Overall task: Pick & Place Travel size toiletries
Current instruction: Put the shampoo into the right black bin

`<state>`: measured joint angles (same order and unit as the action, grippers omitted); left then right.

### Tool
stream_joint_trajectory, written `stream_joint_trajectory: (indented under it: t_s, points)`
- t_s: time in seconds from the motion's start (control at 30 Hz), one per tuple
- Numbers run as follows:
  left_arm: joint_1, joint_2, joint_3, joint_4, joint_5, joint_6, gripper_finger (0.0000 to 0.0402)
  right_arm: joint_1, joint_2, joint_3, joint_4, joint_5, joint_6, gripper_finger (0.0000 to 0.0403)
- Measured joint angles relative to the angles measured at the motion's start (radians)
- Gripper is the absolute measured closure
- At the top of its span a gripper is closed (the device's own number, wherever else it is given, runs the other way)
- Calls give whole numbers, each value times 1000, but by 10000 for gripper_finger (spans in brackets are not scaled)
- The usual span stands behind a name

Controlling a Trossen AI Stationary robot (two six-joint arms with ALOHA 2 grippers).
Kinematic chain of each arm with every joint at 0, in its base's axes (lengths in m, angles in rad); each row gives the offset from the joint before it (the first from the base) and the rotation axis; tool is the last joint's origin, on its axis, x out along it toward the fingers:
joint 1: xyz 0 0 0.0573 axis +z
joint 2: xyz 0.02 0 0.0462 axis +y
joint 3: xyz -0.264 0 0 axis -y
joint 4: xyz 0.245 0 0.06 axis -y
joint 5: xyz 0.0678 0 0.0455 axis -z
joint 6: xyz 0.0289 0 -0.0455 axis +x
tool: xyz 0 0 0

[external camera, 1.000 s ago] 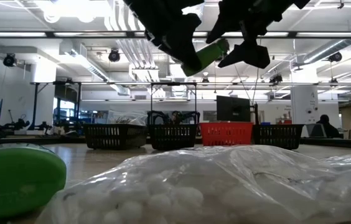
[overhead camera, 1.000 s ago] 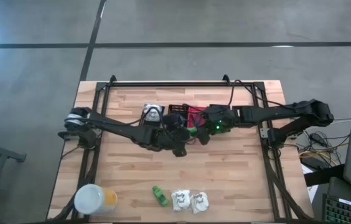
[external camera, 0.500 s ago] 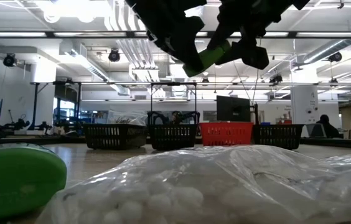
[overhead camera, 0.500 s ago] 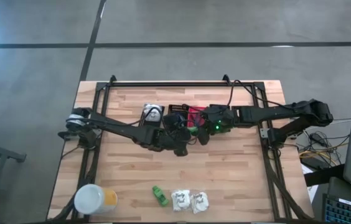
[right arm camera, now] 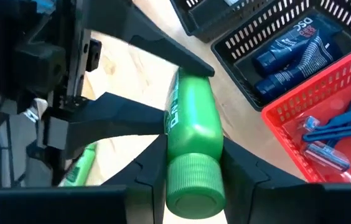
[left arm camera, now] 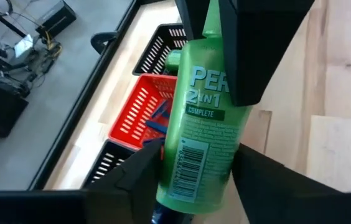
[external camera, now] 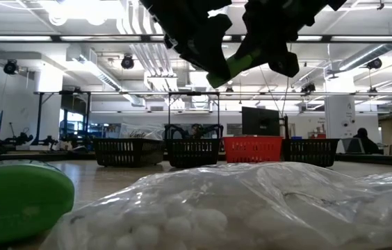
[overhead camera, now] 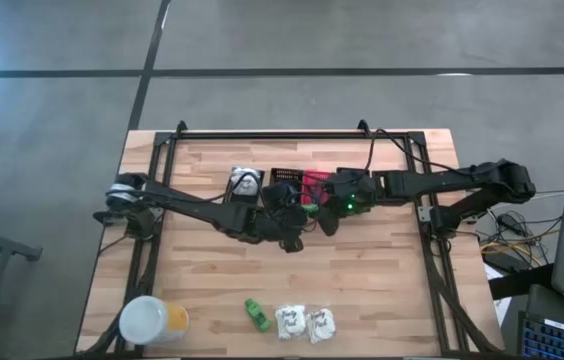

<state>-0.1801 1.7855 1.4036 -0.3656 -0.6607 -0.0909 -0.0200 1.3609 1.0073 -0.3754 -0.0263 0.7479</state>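
A small green bottle (overhead camera: 309,208) hangs in the air between my two grippers, above the red basket (overhead camera: 314,184) and the black basket (overhead camera: 284,182). My right gripper (right arm camera: 194,163) is shut on its cap end. My left gripper (left arm camera: 198,158) stands open, with one finger close on either side of the bottle's base end (left arm camera: 194,186). Another green bottle (overhead camera: 255,313) and two white packets (overhead camera: 305,322) lie on the table near its front edge. My right gripper pinches the bottle's body just behind the ribbed cap (right arm camera: 194,146) between its two fingers (right arm camera: 154,165), which lie across the bottle. The bottle (external camera: 232,64) hangs tilted, clear of the table and baskets. My left gripper's fingers (left arm camera: 147,171) flank the base end; I cannot tell whether they touch it.
The black basket (right arm camera: 269,25) holds dark tubes (right arm camera: 290,46), and the red basket (right arm camera: 350,93) holds blue razors (right arm camera: 325,134). A further black basket (overhead camera: 245,183) stands to their left. A yellow container with a white lid (overhead camera: 152,322) stands at the front left corner.
My right gripper's fingers have shut on the green bottle's cap end and taken hold of it. Both arms have kept their place, and the bottle stays in the air between them.
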Motion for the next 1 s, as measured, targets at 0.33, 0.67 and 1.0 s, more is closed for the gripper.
stream_joint_trajectory:
  t_s: [0.33,0.67,1.0]
  points:
    - [-12,-45,2,-225,41,-196,146,-57,-93,-2,-294,102,-75,303]
    - [-12,-55,-13,-440,211,-383,152,-262,-206,-53,-619,173,-178,303]
    - [-54,-55,-18,-550,370,-477,154,-412,-77,-71,-576,-97,-430,303]
